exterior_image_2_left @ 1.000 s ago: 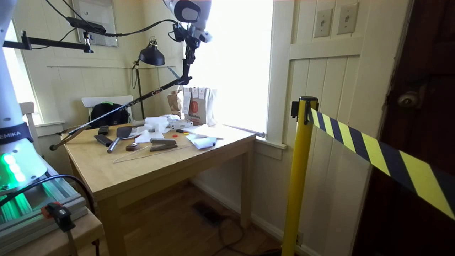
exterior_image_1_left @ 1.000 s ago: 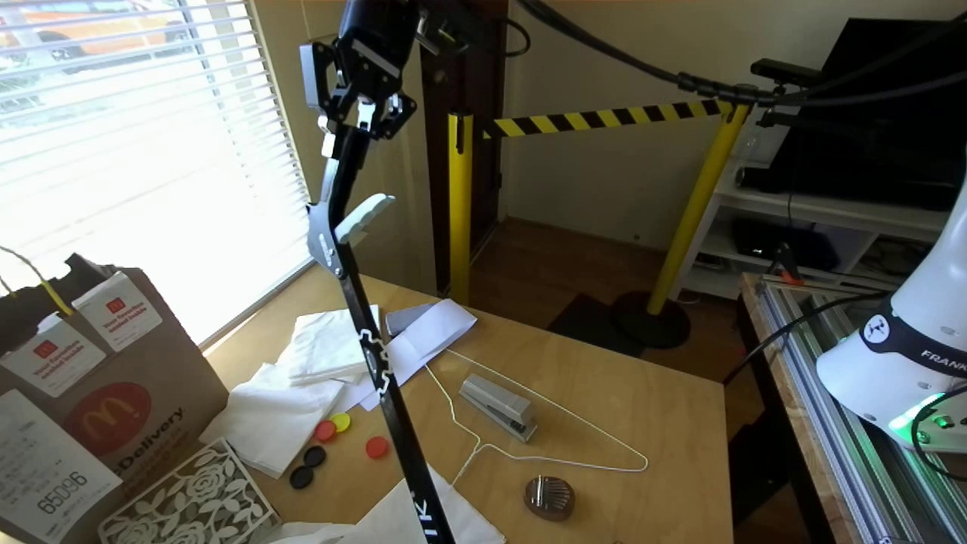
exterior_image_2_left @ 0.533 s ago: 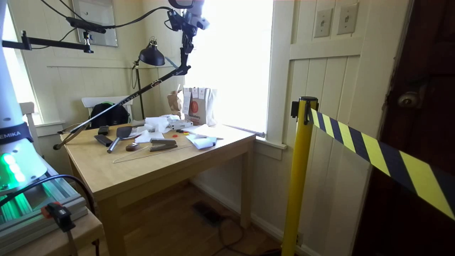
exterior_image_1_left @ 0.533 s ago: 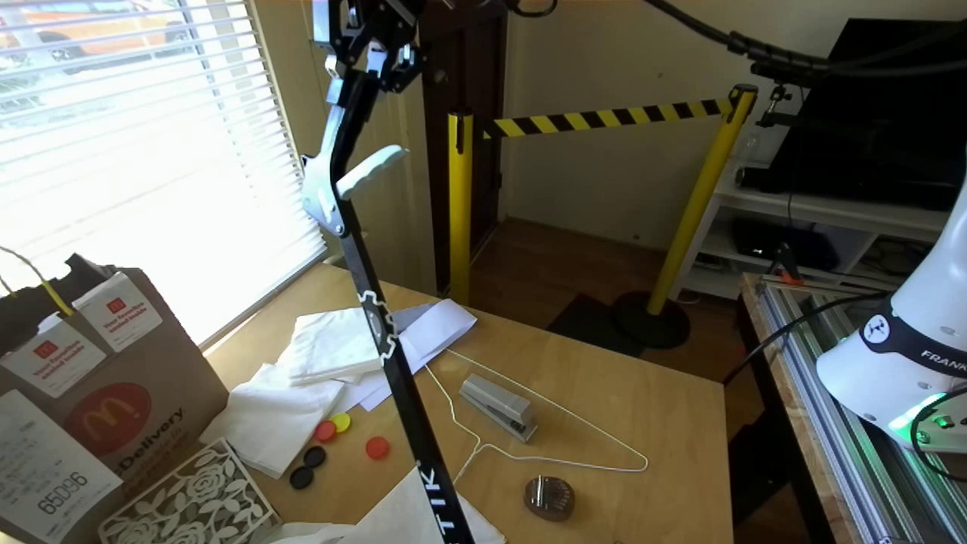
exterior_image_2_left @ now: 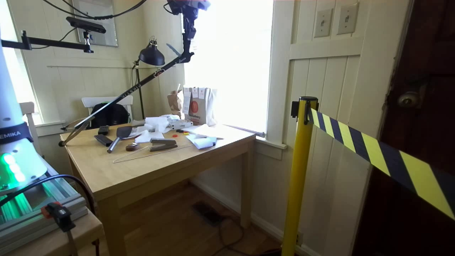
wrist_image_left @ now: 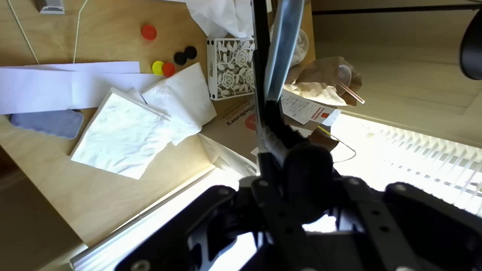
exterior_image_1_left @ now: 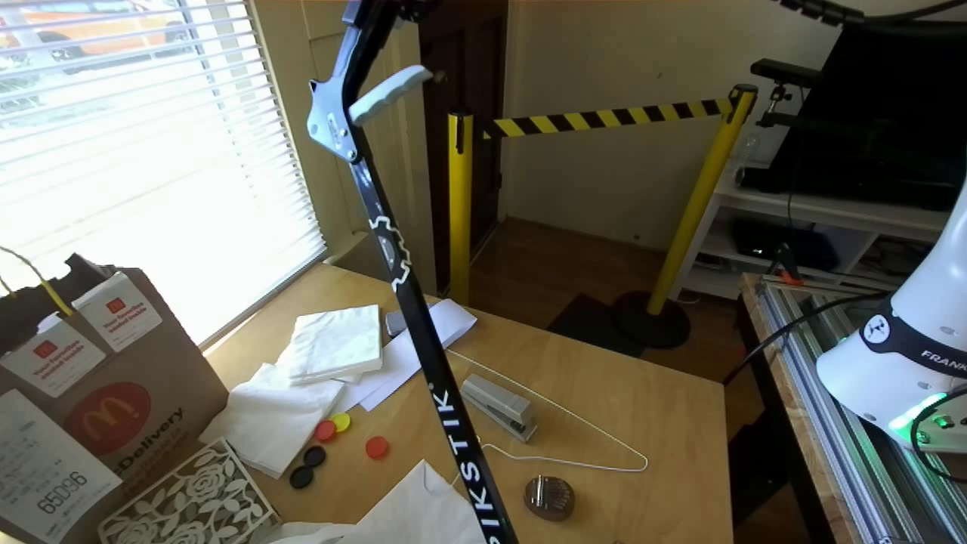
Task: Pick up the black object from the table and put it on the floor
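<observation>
Black reacher stick (exterior_image_1_left: 420, 325) hangs aslant from the gripper (wrist_image_left: 301, 184), which is clamped on the handle at its upper end. Most of its length is off the counter (exterior_image_1_left: 657, 408), so I judge the pick-up all but done. Whether the far end, low and well away from the gripper, touches the counter's corner or clears it, I cannot tell. Left to do, as I read it: carry the stick past the edge, lower it to the floor (exterior_image_1_left: 521, 264) far beneath the gripper, and release it there.

Its shaft is slim, straight and black with a slight sheen, marked by white lettering and a jagged pale outline. Just below the gripper it bends, and a pale grey trigger (exterior_image_1_left: 389, 94) with a wavy edge juts out.

Down under the gripper, the counter is light, smooth wood. Folded white napkins (exterior_image_1_left: 336, 344) lie on it, soft and creased. Also lower than the gripper are a white box (exterior_image_1_left: 193, 499) cut into a rose lattice, a brown paper bag (exterior_image_1_left: 128, 378) near it, and a blocky grey stapler (exterior_image_1_left: 498, 406).
</observation>
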